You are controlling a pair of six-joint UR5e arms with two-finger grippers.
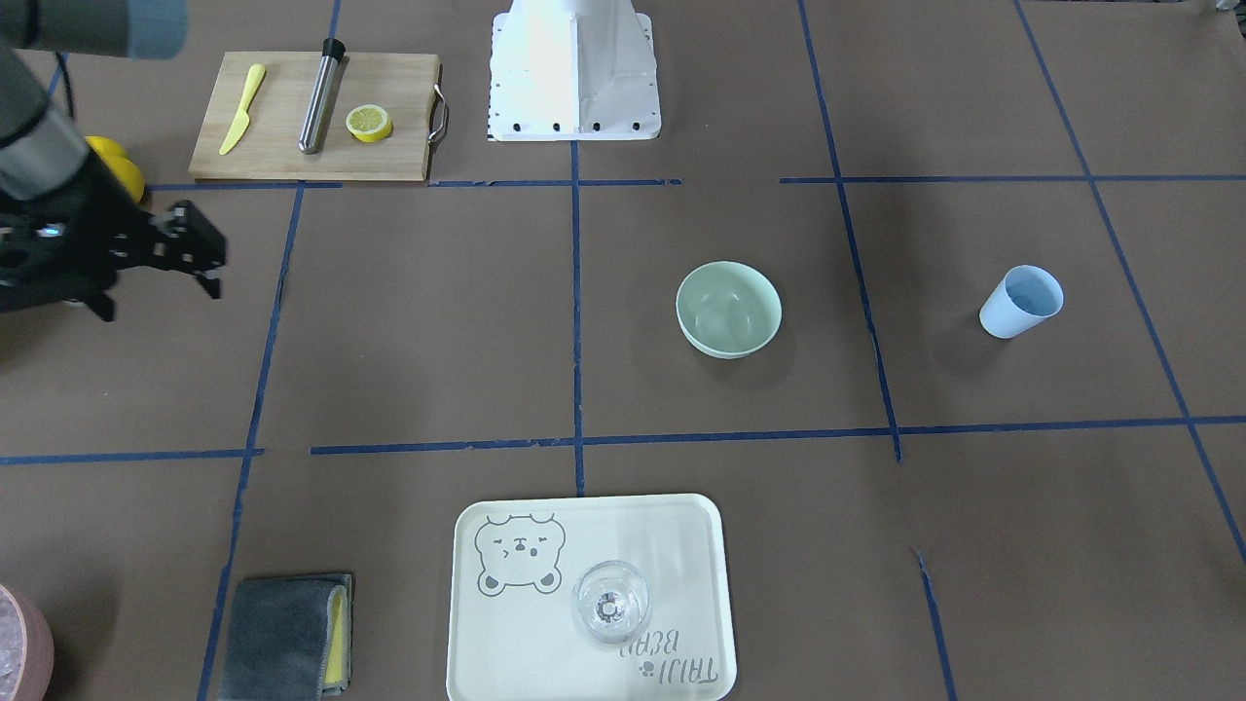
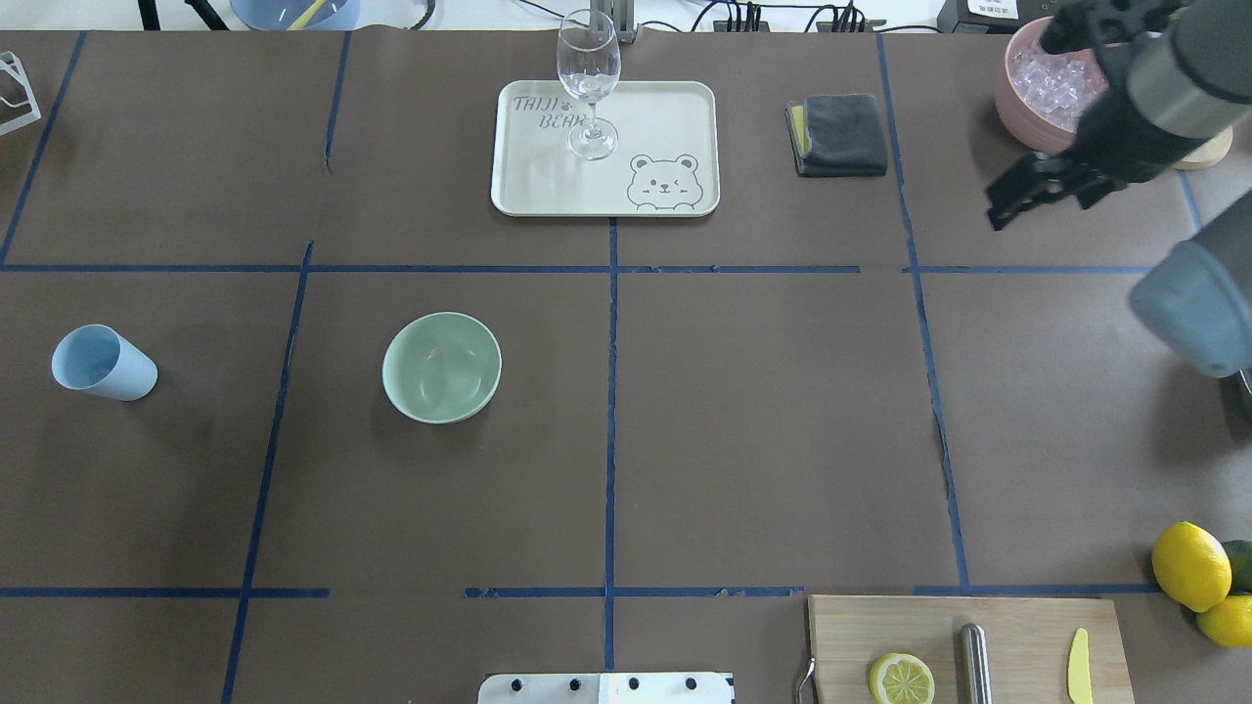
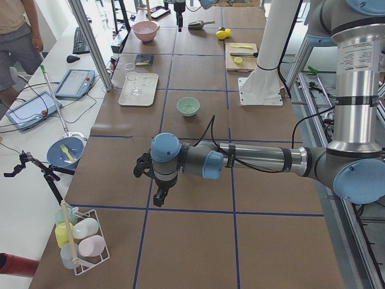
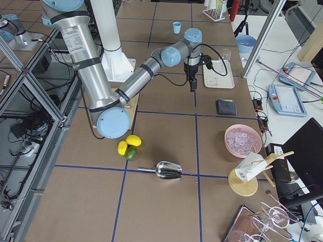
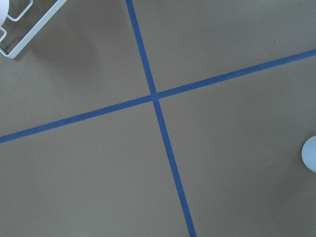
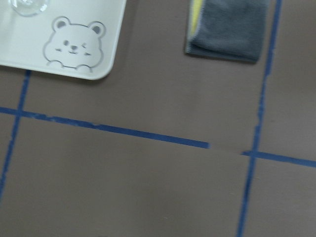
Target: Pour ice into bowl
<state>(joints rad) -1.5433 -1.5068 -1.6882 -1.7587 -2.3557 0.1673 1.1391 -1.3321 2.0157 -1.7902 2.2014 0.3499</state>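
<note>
The ice [image 2: 1049, 76] is a heap of clear cubes in a pink bowl [image 2: 1017, 122] at the far right of the table, also in the exterior right view [image 4: 243, 138]. The mint-green bowl [image 2: 442, 367] stands left of the middle; I see no ice in it [image 1: 728, 308]. My right gripper [image 2: 1017, 196] hangs open and empty in the air just short of the pink bowl [image 1: 156, 292]. My left gripper [image 3: 157, 195] shows only in the side views, over bare table beyond the mint bowl; it is open.
A light blue cup [image 2: 103, 364] stands left of the mint bowl. A cream tray [image 2: 675, 108] with a wine glass [image 2: 589, 88] and a grey cloth [image 2: 841, 134] lie at the far side. A cutting board [image 2: 1017, 626], lemons [image 2: 1190, 565] and a metal scoop [image 4: 169, 170] are near the right side.
</note>
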